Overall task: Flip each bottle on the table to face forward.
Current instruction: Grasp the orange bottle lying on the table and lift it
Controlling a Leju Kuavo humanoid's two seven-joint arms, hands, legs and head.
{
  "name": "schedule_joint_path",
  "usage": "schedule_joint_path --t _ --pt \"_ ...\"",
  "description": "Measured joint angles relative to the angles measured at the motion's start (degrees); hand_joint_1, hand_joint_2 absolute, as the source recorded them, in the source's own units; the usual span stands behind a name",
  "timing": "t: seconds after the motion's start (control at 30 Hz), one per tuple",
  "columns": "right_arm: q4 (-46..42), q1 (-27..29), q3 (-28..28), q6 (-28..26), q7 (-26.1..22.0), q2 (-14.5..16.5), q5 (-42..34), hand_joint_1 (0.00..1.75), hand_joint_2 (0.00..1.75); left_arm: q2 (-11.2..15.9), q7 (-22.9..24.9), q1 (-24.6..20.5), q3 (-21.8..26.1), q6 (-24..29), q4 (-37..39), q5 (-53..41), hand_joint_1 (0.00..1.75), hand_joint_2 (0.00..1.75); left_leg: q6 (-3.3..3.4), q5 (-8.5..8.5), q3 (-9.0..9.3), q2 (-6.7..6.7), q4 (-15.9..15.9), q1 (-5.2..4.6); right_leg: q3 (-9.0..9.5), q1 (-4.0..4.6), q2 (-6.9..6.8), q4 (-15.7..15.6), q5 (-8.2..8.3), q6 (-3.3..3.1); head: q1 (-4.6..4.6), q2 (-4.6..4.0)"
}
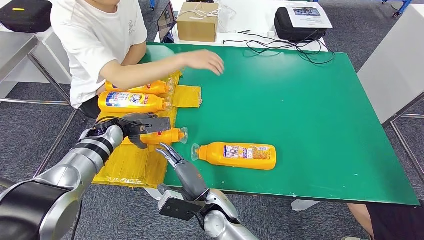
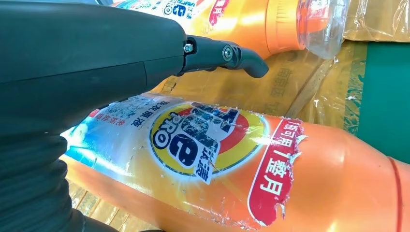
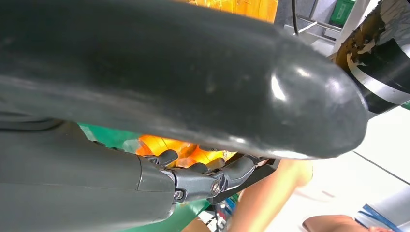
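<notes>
Several orange bottles lie on their sides. One bottle (image 1: 237, 156) rests on the green table (image 1: 310, 115), its cap pointing left and its label up. Another bottle (image 1: 170, 136) (image 2: 270, 174) lies on the yellow cardboard (image 1: 135, 162) under my left hand (image 1: 140, 127), whose fingers (image 2: 227, 53) stretch over it without closing; its front label shows. Two more bottles (image 1: 132, 101) (image 1: 145, 88) lie farther back beside the person. My right hand (image 1: 181, 170) (image 3: 203, 181) hovers at the table's near edge, fingers apart and empty, between the two nearer bottles.
A person in a white shirt (image 1: 95, 35) sits at the table's left, one hand (image 1: 205, 61) reaching over the green surface. At the far end stand a cardboard box (image 1: 197, 22), a black case (image 1: 300, 22) and cables (image 1: 280, 47).
</notes>
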Motion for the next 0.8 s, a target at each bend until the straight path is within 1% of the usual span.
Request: schedule_joint_path --t 0.03,0.1,0.17,0.23,0.3,0.37,0.5,0.63,0.73,0.8 --pt "0.0 0.0 0.0 0.0 -0.03 0.0 -0.01 0.0 0.0 0.02 -0.66 0.0 0.02 0.19 -0.02 0.28 0.0 1.75 0.0 0.0 0.0 0.0 0.0 0.0 0.0 0.0 0.0 0.0 0.0 0.0 -0.01 0.0" --pt "0.0 0.03 0.0 0.01 -0.22 -0.02 -0.04 0.0 0.0 0.2 -4.21 0.0 0.35 0.8 -0.38 2.27 0.0 1.75 0.0 0.0 -0.01 0.0 0.0 0.0 0.0 0.0 0.0 0.0 0.0 0.0 -0.01 0.0" --pt "0.0 0.11 0.0 0.01 -0.66 -0.09 -0.26 0.0 0.0 0.57 -9.18 -0.14 1.6 0.44 -1.43 7.02 0.0 1.75 -0.01 0.01 -0.01 0.01 0.0 0.0 0.0 0.0 0.0 0.01 0.0 0.0 0.01 0.0" --pt "0.09 0.17 0.0 -0.04 -1.13 -0.14 -0.69 0.0 0.0 0.96 -12.1 -0.43 3.58 -1.79 -3.16 13.19 0.0 1.75 -0.01 0.01 -0.01 0.0 0.0 0.0 0.0 0.0 0.0 0.01 0.0 0.0 0.0 0.0" --pt "0.3 0.18 0.0 -0.17 -1.48 -0.15 -1.04 0.0 0.0 1.26 -13.06 -0.76 5.47 -4.28 -5.28 18.46 0.0 1.75 -0.01 0.01 -0.01 0.0 0.0 0.0 0.0 0.0 0.0 0.01 0.0 0.0 0.0 0.0" --pt "0.56 0.18 0.0 -0.35 -1.77 -0.15 -1.28 0.0 0.0 1.68 -13.31 -1.02 6.52 -5.38 -7.14 21.66 0.0 1.75 -0.01 0.0 -0.01 0.0 0.0 0.0 0.0 0.0 0.01 0.01 0.0 0.0 0.01 0.0" --pt "0.92 0.15 0.0 -0.59 -1.96 -0.16 -1.68 0.0 0.0 2.91 -13.75 -1.02 6.72 -5.37 -9.66 25.71 0.0 1.75 -0.01 0.01 -0.01 0.0 0.0 0.01 0.0 0.01 0.0 0.01 0.0 0.0 0.0 0.0" --pt "1.01 0.13 0.0 -1.44 -1.91 -0.43 -1.33 0.0 0.0 4.34 -15.22 -0.43 6.54 -6.28 -12.34 30.73 0.0 1.75 -0.02 0.01 -0.01 0.0 0.0 0.01 0.0 0.01 0.0 0.03 0.0 0.0 0.0 0.0" --pt "0.89 0.14 -0.26 -3.18 -1.68 -1.04 -0.11 0.0 0.0 5.19 -17.36 2.18 6.47 -6.1 -17.55 35.95 0.0 1.75 -0.02 0.01 0.0 0.0 0.0 -0.01 0.0 -0.01 0.01 0.02 0.0 0.0 0.0 0.0" --pt "0.07 0.23 -1.02 -4.44 -1.37 -1.65 1.02 0.0 0.0 5.28 -18.66 6.5 6.79 -5.0 -24.45 40.29 0.0 1.75 -0.01 0.0 0.0 0.02 0.0 -0.03 0.0 -0.03 0.01 0.0 -0.01 0.0 0.0 0.0"
